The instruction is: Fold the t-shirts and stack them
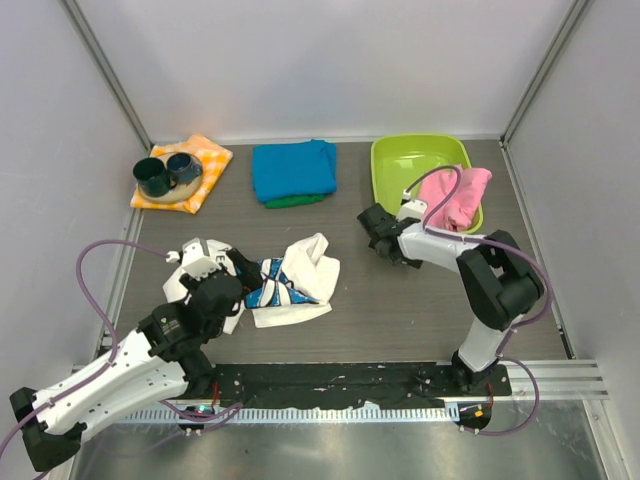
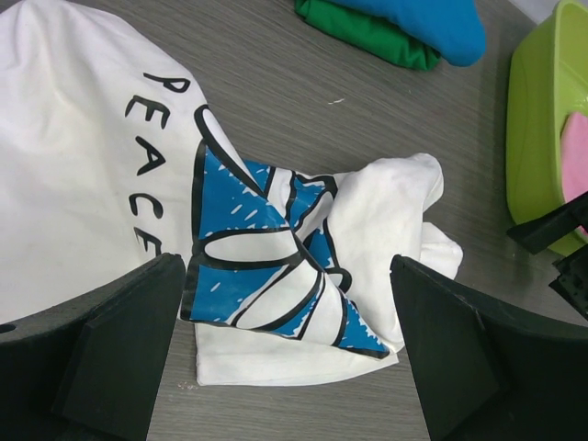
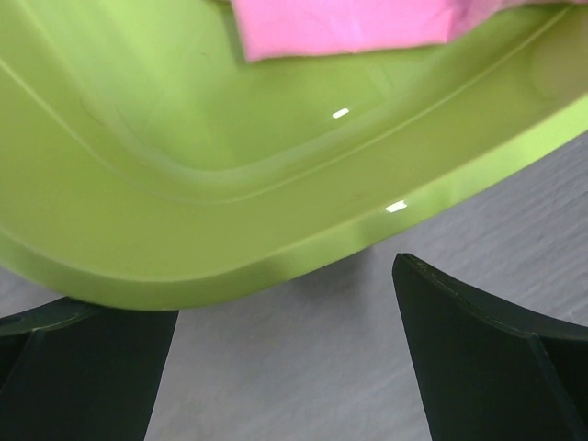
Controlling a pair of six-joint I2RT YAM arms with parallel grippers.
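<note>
Left gripper (image 2: 287, 308) and right gripper (image 3: 285, 354) stand spread, empty. Centre frame, the crumpled white t-shirt (image 2: 73, 175) could bunch further if several layers get pinched together.

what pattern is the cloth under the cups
Orange-and-white checks. The cloth shows best in the top view.

White arms (image 1: 120, 380) with black joints end in black left hand (image 2: 285, 303) and right hand (image 3: 285, 317), trailing purple cables (image 1: 79, 272).
</note>
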